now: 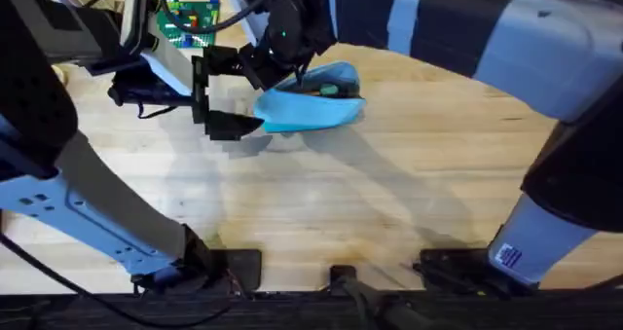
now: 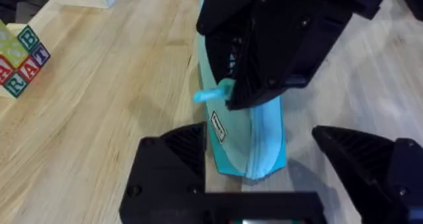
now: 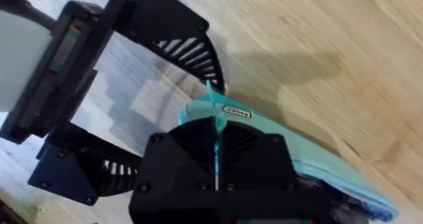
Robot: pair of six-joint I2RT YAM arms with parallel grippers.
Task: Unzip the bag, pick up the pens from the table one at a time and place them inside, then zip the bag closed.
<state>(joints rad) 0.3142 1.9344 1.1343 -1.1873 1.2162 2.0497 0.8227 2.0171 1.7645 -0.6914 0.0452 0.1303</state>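
2 grippers on the soft, light bag [image 2: 254, 141]: right gripper [image 3: 216, 159] pinches the zipper pull [image 2: 213, 94], left gripper [image 2: 258, 164] gapes around its end; fabric buckles, so brace there.

- Our left gripper [image 1: 216, 94] reaches in from the left, its two black fingers [image 2: 168, 168] spread wide apart.
- Our right gripper [image 1: 282, 67] comes down from above with its fingers [image 3: 254, 154] pressed together, pinching a thin pull tab.
- Both arms stretch forward from their bases.
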